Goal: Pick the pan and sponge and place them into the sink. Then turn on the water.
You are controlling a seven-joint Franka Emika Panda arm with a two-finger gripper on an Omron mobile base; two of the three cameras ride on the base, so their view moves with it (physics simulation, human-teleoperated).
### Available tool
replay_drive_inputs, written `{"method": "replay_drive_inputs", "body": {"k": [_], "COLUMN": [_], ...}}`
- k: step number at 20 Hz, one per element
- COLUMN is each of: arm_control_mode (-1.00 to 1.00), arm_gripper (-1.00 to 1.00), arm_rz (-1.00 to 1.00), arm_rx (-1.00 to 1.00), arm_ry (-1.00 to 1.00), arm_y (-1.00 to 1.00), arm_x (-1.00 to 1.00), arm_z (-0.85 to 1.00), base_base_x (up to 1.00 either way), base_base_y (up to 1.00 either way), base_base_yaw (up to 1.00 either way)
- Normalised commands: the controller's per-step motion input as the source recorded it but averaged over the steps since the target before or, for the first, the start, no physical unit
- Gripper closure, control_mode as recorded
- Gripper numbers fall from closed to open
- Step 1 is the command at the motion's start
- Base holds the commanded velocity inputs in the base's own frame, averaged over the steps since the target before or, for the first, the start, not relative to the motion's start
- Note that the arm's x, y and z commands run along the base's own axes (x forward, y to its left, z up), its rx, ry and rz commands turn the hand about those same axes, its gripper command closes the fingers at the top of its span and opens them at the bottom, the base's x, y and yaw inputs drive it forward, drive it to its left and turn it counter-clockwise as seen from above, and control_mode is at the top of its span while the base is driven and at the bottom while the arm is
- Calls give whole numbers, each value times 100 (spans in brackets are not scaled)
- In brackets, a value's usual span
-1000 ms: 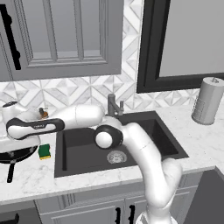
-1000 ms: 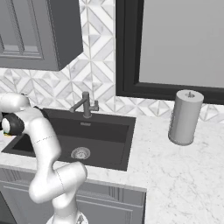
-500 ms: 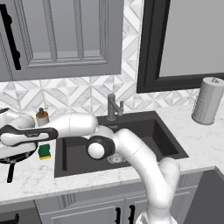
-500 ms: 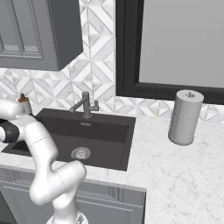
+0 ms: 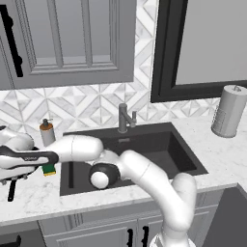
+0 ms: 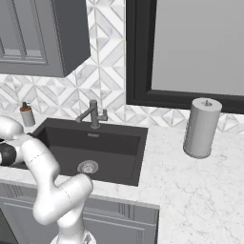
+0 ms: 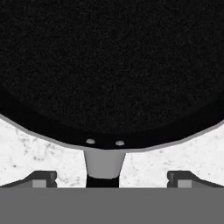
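Presently catalogued, one item per line.

Gripper: spread to full width, holding nothing; fingertips posted one on each side of the pan's handle, apart from it. Judged so placed to close on the handle just below the rivets, where a long thin grip would carry the wide body best.

Pan: lay flat on the marble counter left of the sink, black interior facing up, handle pointed toward the hand. In the left base view, only its dark handle end glimpsed under the outstretched arm.

Sponge: green and yellow, sat on the counter at the basin's left rim, just beside the pan, partly covered by the arm. Untouched; judged reserved for the second trip.

Sink: dark basin bare apart from the silver drain; neither item yet inside.

Faucet: upright behind the basin; judged not yet turned on.

Soap dispenser: stood against the backsplash, behind the sponge. Paper towel roll: far right, well apart from the work.
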Motion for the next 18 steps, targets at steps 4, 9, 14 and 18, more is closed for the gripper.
{"method": "replay_drive_inputs", "body": {"k": [4,9,14,18], "arm_control_mode": [-100,-100,-100,-100], "arm_gripper": [-100,100,100,100], "arm_rz": [0,0,0,0], "arm_rx": [0,0,0,0], "arm_ry": [0,0,0,0], "arm_y": [12,0,-1,0], "arm_x": [0,0,0,-2], "arm_z": [-16,-22,-20,-4], "base_base_x": [0,0,0,0], "base_base_y": [0,0,0,0], "base_base_yaw": [0,0,0,0]}}
